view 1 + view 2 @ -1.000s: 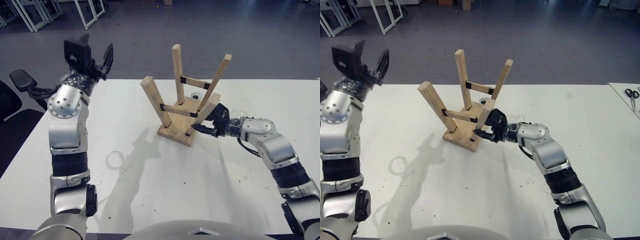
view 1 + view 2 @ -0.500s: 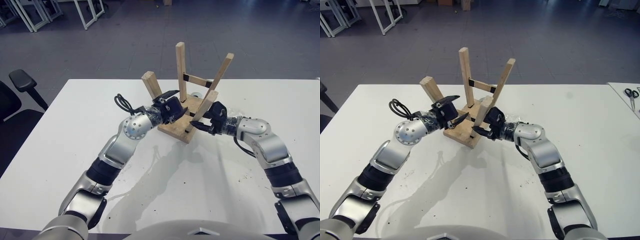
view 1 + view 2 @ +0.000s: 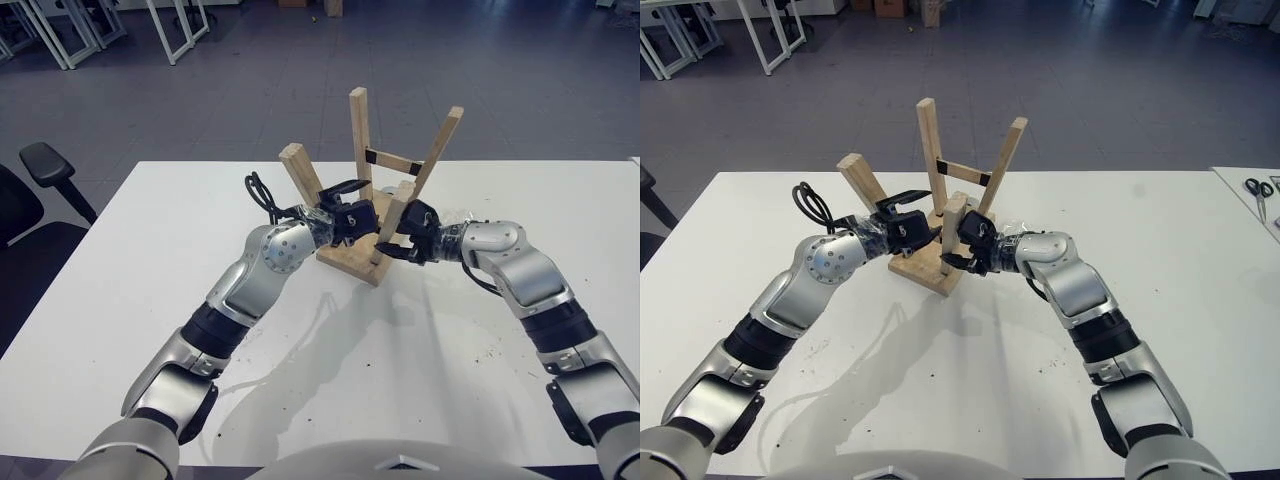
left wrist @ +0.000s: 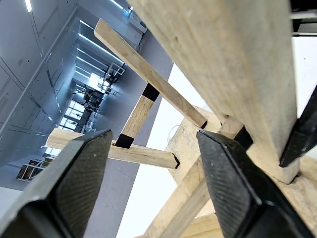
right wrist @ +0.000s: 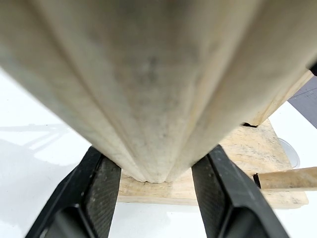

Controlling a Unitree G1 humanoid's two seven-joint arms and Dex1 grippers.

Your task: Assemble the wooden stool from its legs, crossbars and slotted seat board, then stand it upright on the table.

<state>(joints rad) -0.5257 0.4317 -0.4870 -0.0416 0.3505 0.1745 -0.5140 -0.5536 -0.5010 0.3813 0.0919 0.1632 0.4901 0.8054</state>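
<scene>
Stool (image 3: 358, 150) of pale, square-cut wood sits inverted, its flat seat board (image 3: 348, 262) on the smooth white desk (image 3: 110, 300) and its legs splayed upward. Right jaws clamp the near leg (image 3: 393, 218). Left jaws gape wide at the stool's left side, holding nothing.

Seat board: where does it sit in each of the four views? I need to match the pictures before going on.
Left eye view: seat board at centre, under the upturned legs.
Right eye view: seat board just left of centre, between the two arms.
Left wrist view: seat board is the pale wood where the legs meet.
Right wrist view: seat board is the slab behind the close-up leg.
Shared landmark: the near leg.
</scene>
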